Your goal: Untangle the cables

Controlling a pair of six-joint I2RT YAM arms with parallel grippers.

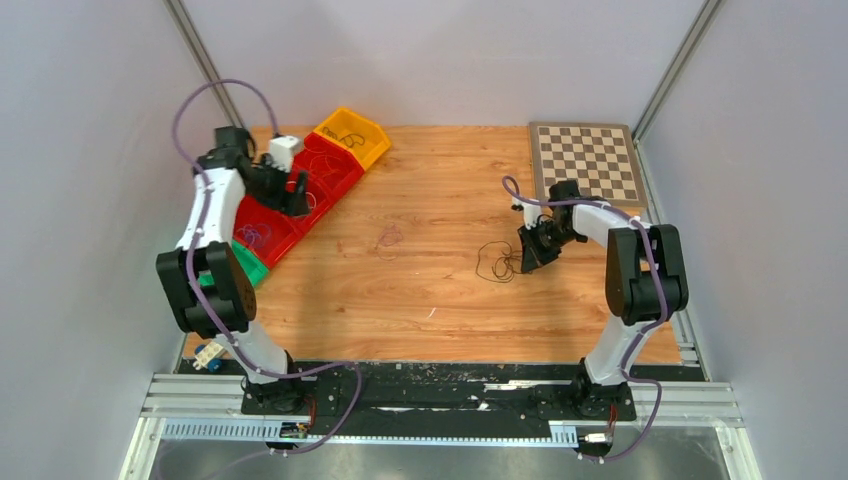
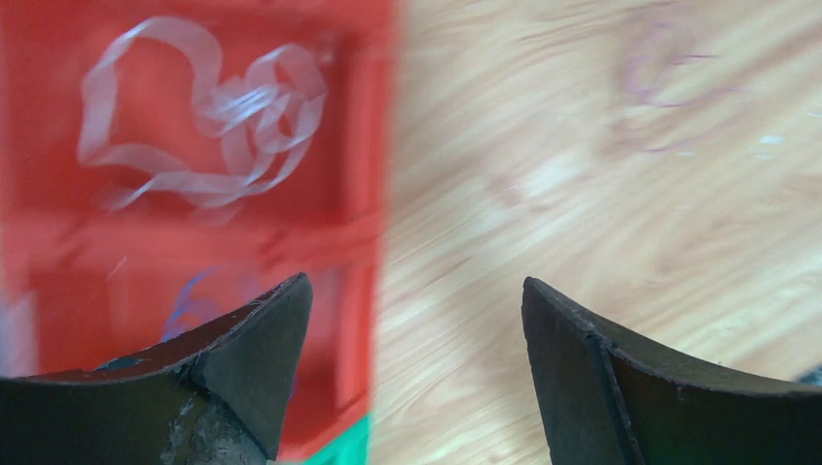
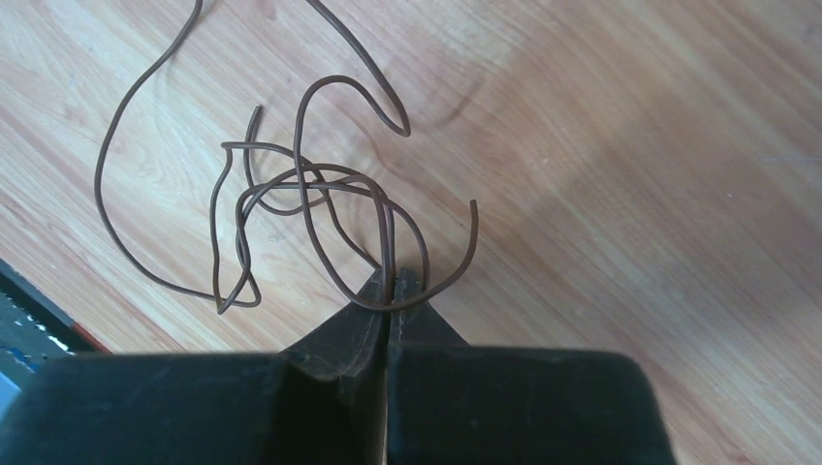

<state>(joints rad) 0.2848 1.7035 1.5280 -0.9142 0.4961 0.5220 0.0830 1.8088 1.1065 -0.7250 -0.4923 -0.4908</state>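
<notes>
A thin dark brown cable (image 3: 390,247) lies in loose tangled loops on the wooden table (image 3: 630,174). In the top view it (image 1: 496,263) sits right of centre. My right gripper (image 3: 393,284) is shut on one strand of it, low over the table (image 1: 527,256). A thin white cable (image 2: 208,107) lies curled in a red bin (image 2: 330,58). A faint purple cable (image 1: 388,238) lies on the table centre and is blurred in the left wrist view (image 2: 669,87). My left gripper (image 2: 417,291) is open and empty above the bin's edge (image 1: 298,195).
A row of bins stands at the back left: yellow (image 1: 352,133), red (image 1: 325,172), red (image 1: 262,228) and green (image 1: 248,264). A bluish cable (image 2: 194,295) lies in the nearer red compartment. A checkerboard (image 1: 588,160) lies back right.
</notes>
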